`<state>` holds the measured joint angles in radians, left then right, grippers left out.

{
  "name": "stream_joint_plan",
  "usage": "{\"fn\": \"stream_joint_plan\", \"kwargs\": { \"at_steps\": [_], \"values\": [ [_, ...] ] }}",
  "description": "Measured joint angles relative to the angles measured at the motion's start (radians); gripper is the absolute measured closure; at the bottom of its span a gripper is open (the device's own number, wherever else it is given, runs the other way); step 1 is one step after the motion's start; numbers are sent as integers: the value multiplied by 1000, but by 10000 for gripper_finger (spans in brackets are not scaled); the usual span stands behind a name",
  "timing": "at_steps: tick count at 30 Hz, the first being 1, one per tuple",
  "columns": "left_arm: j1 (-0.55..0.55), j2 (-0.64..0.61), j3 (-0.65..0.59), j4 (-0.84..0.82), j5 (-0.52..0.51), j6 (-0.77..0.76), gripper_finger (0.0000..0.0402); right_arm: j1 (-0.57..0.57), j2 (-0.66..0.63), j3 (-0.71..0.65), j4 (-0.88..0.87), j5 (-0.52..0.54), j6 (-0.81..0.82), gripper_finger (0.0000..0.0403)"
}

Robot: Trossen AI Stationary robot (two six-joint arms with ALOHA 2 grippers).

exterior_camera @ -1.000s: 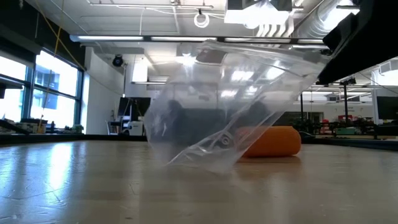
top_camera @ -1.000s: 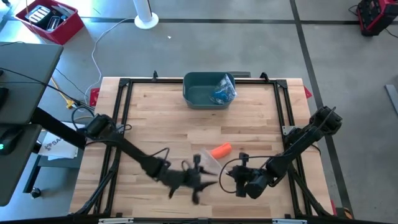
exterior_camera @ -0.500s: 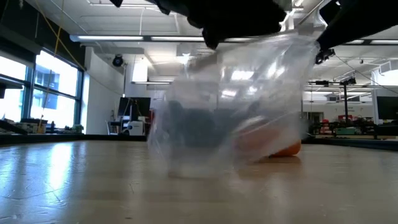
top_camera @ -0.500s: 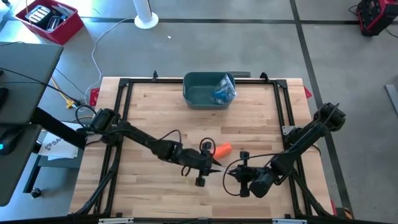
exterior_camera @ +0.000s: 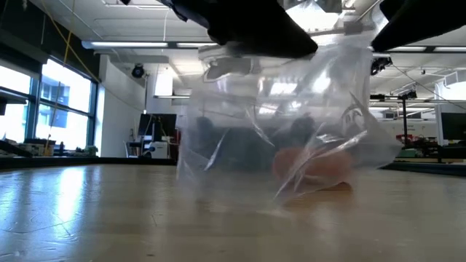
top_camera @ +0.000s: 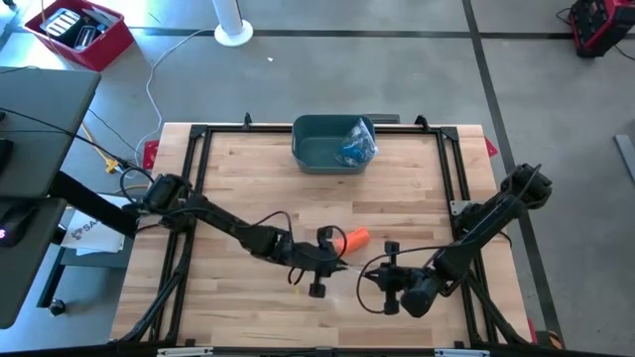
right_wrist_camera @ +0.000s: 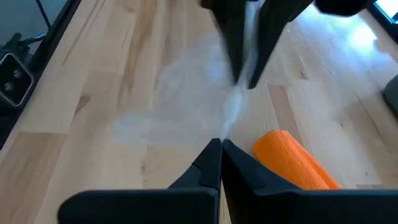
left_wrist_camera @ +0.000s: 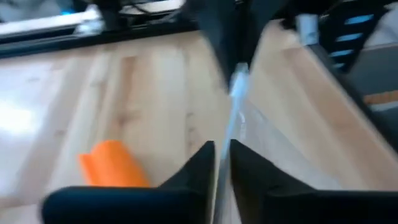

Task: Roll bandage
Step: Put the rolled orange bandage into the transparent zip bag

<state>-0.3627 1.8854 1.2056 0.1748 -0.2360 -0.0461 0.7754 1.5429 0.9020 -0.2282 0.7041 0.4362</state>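
The biggest worry from where I stand is the clear plastic bag point(exterior_camera: 280, 127): both arms have an edge of it pinched, and if either one pulls harder than the other, the thin film could slip out of a grip or tear. A smaller risk is that the sagging bag drags over the orange bandage roll point(top_camera: 352, 238) and sets it rolling away.

The left arm stretches from about nine o'clock on the table toward the middle, its left gripper point(top_camera: 335, 260) sitting just in from the roll at its seven o'clock side. In the left wrist view its fingers point(left_wrist_camera: 202, 165) are pressed together on the bag's edge. The right arm reaches in from three o'clock, bent low, with the right gripper point(top_camera: 369, 277) near five o'clock of the roll. Its fingertips point(right_wrist_camera: 214, 158) are likewise closed on the film.

The roll lies on the wood near the table's centre, just behind the hanging bag.
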Motion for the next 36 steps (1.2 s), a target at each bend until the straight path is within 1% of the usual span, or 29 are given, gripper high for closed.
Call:
{"fn": "stream_joint_plan", "kwargs": {
  "at_steps": [2,4,6,10,13,15,18,21,23,25,27,32,34,36],
  "values": [
    [-18,0,0,-12,-80,13,389,22,0,0,-8,18,0,403],
    [-39,0,0,-21,-154,11,395,60,0,0,-27,73,15,403],
    [-58,0,0,-21,-192,1,396,96,0,0,-49,151,65,403],
    [-85,0,0,9,-204,-5,400,140,0,0,-56,308,160,402],
    [-95,0,0,14,-207,-5,401,139,0,0,-16,359,124,390],
    [-98,0,0,13,-208,-5,401,121,0,0,35,357,62,368],
    [-97,0,0,14,-212,-5,401,80,0,0,126,314,-4,321],
    [-97,0,0,13,-212,-5,401,27,0,0,161,222,-10,282],
    [-97,0,0,14,-212,-5,401,-3,0,0,161,146,-23,272],
    [-97,0,0,13,-212,-5,401,-25,3,0,162,99,-27,277],
    [-97,0,0,13,-213,-5,401,-37,4,0,162,81,-36,294],
    [-97,0,0,13,-214,-15,401,-56,4,0,169,65,-62,382],
    [-97,0,0,12,-211,-25,401,-59,4,0,194,63,-99,390],
    [-98,0,0,13,-210,-28,401,-67,4,0,242,62,-129,379]
  ]
}}
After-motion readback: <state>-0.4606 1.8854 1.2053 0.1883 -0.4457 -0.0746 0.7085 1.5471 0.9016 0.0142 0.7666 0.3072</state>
